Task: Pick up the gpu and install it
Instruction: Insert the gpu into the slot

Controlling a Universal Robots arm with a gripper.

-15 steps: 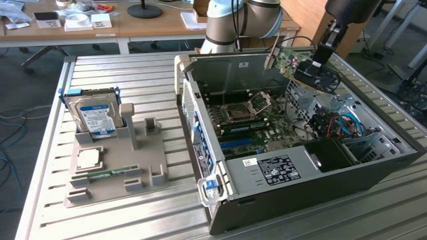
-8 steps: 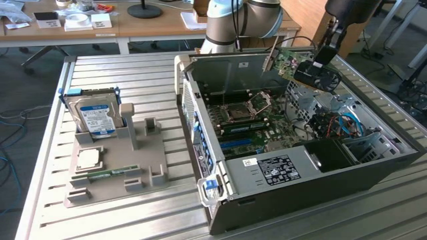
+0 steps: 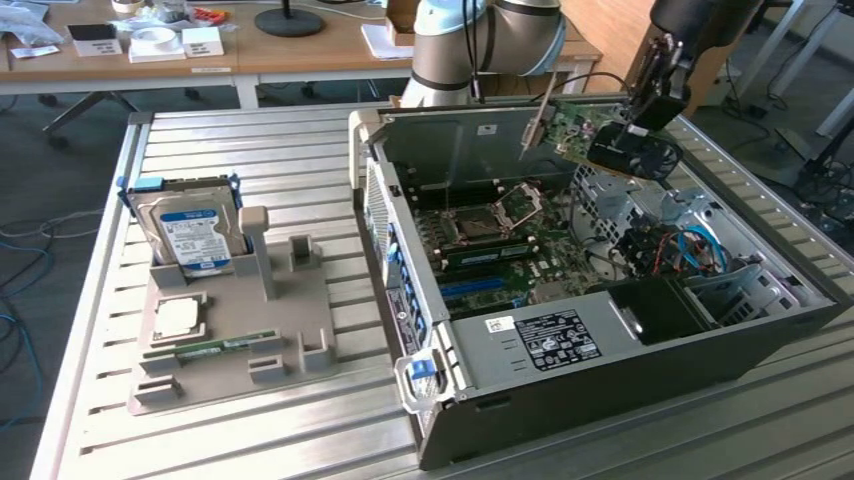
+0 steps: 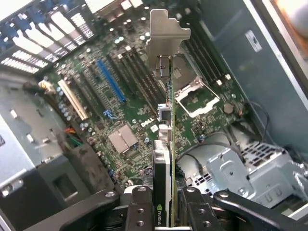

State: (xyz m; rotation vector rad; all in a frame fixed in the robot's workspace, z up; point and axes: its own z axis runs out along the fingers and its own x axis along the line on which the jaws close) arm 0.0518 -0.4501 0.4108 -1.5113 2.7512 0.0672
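**GPU in the grip, hanging over the open case: pickup done, install not.**

You've got the gpu (image 4: 162, 159) clamped edge-on in the gripper (image 4: 163, 199), fingers (image 4: 139, 204) part-closed on its fan end. Its silver bracket (image 4: 166, 33) is at the end farthest from the hand, and the card is in the air, touching nothing below. My read: you're at the carry-to-slot step. Seating calls for the card's edge square over an expansion slot w/ the bracket to the rear wall. The blue slot (image 4: 110, 79) & white slot (image 4: 72, 98) lie below the hand, off to one side of the card. The pc case (image 3: 601, 370) under the hand holds the mobo (image 4: 125, 137), a CPU socket (image 3: 483, 224) that looks empty, and cables (image 3: 687, 248). Well away from the hand, the grey tray (image 3: 310, 335) holds the hard drive (image 3: 194, 235) upright, a CPU chip (image 3: 180, 318) & a memory stick (image 3: 227, 347).
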